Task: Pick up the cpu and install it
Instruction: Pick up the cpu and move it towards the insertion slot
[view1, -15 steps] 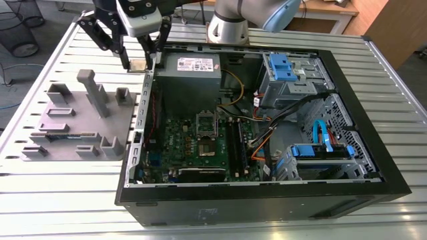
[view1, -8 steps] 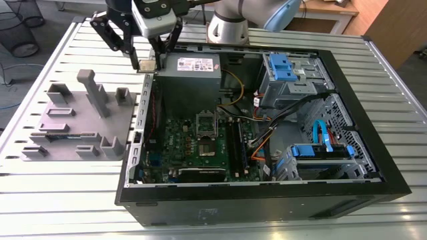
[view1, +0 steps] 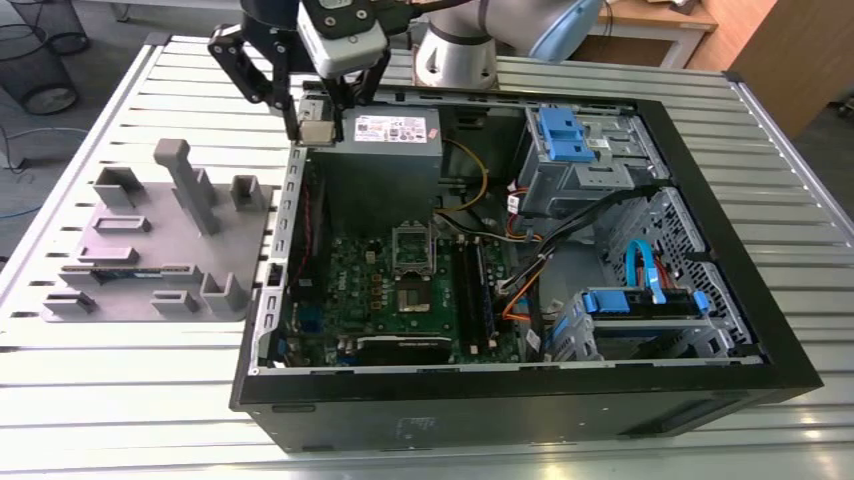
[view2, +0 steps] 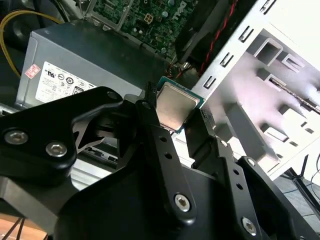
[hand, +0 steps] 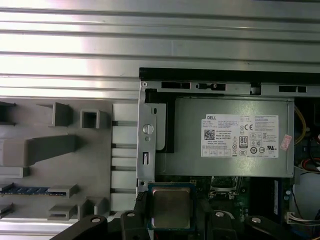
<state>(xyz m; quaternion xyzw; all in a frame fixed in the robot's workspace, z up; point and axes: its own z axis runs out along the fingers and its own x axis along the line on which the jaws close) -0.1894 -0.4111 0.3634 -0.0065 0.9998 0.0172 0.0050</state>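
Cpu (view2: 174, 107) brushed metal; gripper (view2: 176, 131) matt black

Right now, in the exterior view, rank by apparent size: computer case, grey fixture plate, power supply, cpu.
1. computer case
2. grey fixture plate
3. power supply
4. cpu: clearly smallest, though it is held above the case's edge, so nearness to the camera may skew its look slightly.

cpu (hand: 170, 207) silvery-grey top with a green edge, end effector (view2: 176, 116) matte black, power supply (hand: 230, 135) grey with white printed label, motherboard (view1: 400, 290) dark green, computer case (view1: 534, 405) black, drive latches (view1: 563, 135) bright blue, fixture tray (view1: 147, 240) plain grey, surface (view1: 134, 400) pale silver, ribbed in stripes
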